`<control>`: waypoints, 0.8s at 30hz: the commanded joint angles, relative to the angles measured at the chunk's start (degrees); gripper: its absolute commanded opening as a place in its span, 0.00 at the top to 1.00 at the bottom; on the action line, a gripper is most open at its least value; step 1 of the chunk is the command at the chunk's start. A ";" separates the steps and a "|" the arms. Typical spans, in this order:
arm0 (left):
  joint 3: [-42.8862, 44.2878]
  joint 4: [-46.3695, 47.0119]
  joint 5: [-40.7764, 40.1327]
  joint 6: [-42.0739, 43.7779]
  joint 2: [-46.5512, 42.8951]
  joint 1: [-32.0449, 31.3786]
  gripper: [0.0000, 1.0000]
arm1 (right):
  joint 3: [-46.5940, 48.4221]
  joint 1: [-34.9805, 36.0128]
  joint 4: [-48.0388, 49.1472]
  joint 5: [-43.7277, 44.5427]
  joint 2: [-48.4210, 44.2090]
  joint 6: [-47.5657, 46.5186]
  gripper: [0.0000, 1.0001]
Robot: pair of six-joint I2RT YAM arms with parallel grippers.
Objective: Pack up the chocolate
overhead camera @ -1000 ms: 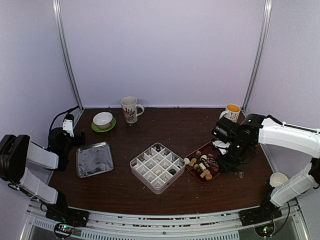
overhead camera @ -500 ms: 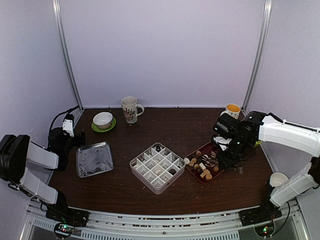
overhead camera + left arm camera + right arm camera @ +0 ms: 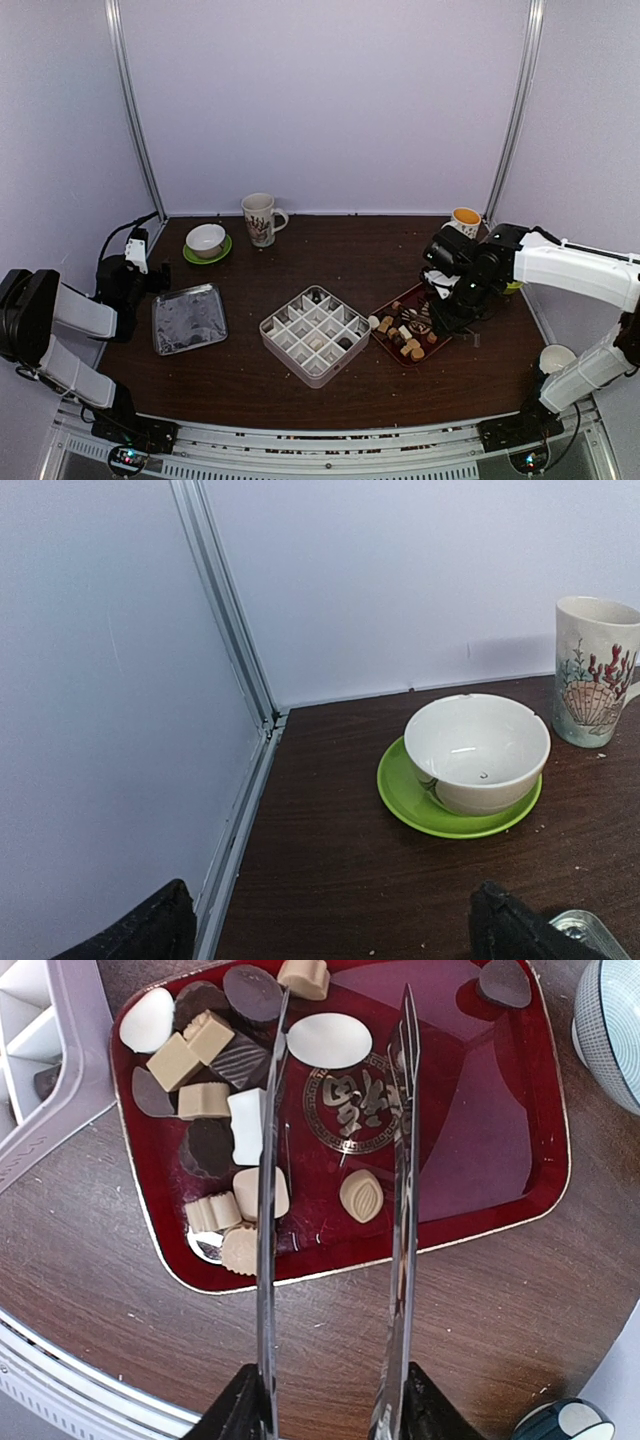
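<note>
From above, finds the chocolate heaped in the red tray, just right of the divided box and under the right gripper. At the left wrist, shows the left gripper spread wide and empty, facing a bowl. At the right wrist, shows fingers clamped on the tongs, blades apart over the tray; probably light, hard, slick and easily marred, so best nipped gently across the flat sides of one outlying piece.

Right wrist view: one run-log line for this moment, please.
right gripper: holds tongs, tips apart over red tray | chocolates: none gripped | left gripper: open, empty, facing bowl
</note>
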 commanded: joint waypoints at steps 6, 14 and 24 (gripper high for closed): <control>1.27 2.23 -0.02 -0.53 0.33 0.48 0.02 | -1.95 -1.37 -1.71 5.12 -2.33 1.85 0.56; 1.27 2.22 -0.06 -0.51 0.33 0.48 0.02 | -1.29 -1.70 -1.26 3.53 -5.28 2.35 0.56; 1.26 2.15 -0.04 -0.50 0.33 0.47 0.02 | -0.59 -1.85 -0.07 2.30 -7.54 2.10 0.56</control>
